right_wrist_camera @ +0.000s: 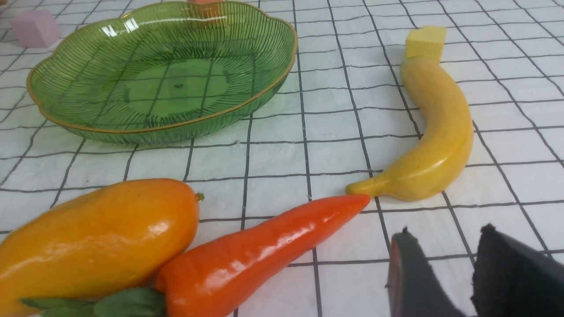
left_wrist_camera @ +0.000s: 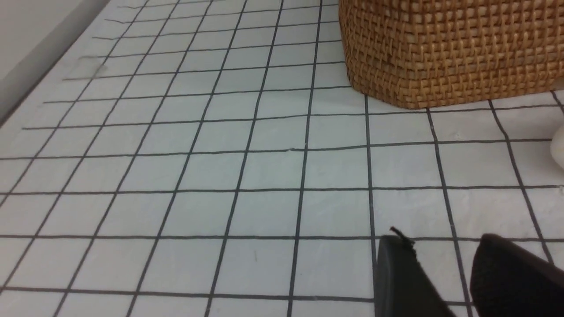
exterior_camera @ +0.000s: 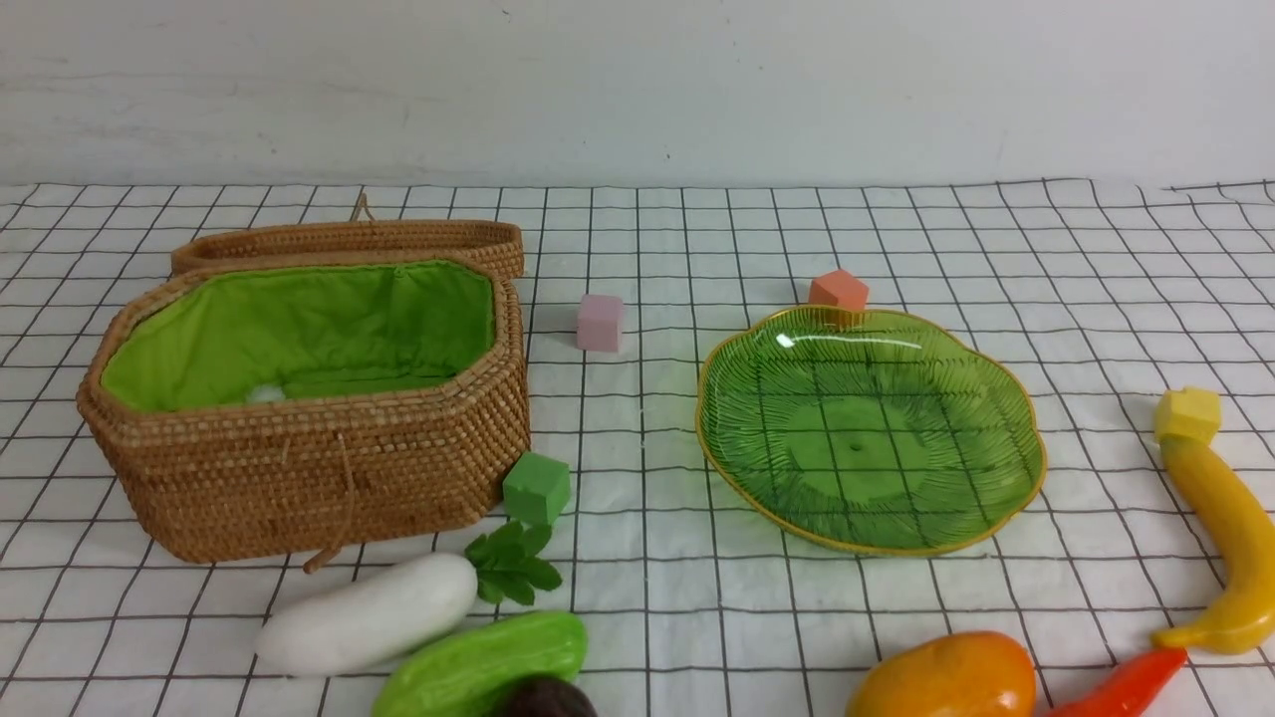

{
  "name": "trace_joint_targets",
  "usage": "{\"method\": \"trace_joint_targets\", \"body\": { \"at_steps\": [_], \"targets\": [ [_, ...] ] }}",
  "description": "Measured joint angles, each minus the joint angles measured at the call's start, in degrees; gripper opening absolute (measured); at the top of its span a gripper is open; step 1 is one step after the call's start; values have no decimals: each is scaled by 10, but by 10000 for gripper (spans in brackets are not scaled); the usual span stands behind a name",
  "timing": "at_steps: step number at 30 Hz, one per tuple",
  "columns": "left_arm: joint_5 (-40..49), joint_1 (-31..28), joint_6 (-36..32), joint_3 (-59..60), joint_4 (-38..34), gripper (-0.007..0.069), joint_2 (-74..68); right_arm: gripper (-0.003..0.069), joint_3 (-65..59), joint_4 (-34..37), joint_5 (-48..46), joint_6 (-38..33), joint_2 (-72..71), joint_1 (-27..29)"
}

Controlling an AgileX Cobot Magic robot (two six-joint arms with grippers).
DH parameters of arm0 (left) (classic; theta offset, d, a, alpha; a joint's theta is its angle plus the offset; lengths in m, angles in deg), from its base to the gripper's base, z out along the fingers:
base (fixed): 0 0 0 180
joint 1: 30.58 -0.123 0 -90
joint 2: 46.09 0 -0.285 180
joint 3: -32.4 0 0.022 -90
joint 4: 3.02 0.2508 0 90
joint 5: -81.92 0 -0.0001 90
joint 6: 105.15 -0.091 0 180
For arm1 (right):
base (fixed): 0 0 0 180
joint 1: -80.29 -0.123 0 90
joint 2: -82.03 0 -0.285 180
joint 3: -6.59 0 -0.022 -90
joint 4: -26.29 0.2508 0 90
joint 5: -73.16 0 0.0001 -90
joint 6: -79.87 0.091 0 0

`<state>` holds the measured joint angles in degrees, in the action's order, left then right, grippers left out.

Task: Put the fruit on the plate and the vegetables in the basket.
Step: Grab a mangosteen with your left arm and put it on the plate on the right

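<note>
Fruit on the white black-gridded cloth [exterior_camera: 637, 597], apart from the translucent green gold-rimmed glass plate [exterior_camera: 867, 438]: long curved yellow banana [exterior_camera: 1220, 538] far right, orange-yellow oval mango [exterior_camera: 946, 677] at the near edge beside the red-orange chili pepper [exterior_camera: 1126, 687], dark maroon ball [exterior_camera: 543, 697] touching the light green cucumber [exterior_camera: 483, 662]. White radish with green leaves [exterior_camera: 369, 612] just before the open brown wicker basket [exterior_camera: 299, 478]. Left gripper [left_wrist_camera: 440, 240] and right gripper [right_wrist_camera: 445, 233] parted, grasping nothing.

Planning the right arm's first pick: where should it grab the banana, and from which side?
I'd grip the banana across its thick middle, from above, jaws spanning its width. It lies flat on the cloth; the yellow cube crowds its far end, the chili its near end.
</note>
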<state>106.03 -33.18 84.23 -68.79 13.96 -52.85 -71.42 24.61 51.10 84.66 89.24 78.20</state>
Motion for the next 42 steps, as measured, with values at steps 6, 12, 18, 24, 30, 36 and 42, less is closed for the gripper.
{"method": "trace_joint_targets", "body": {
  "at_steps": [6, 12, 18, 24, 30, 36, 42],
  "targets": [
    [-147, 0, 82, 2, -64, 239, 0, 238, 0, 0, 0, 0, 0, 0],
    [-352, 0, 220, 2, -135, 239, 0, 238, 0, 0, 0, 0, 0, 0],
    [-445, 0, 295, -37, -127, 239, 0, 239, 0, 0, 0, 0, 0, 0],
    [-286, 0, 331, -242, -77, 239, -53, 243, 0, 0, 0, 0, 0, 0],
    [-52, 0, 332, -403, -63, 239, -195, 243, 0, 0, 0, 0, 0, 0],
    [81, 3, 308, -438, 6, 239, -299, 243, 0, 0, 0, 0, 0, 0],
    [162, 125, 291, -433, -45, 239, -401, 244, 0, 0, 0, 0, 0, 0]
  ]
}}
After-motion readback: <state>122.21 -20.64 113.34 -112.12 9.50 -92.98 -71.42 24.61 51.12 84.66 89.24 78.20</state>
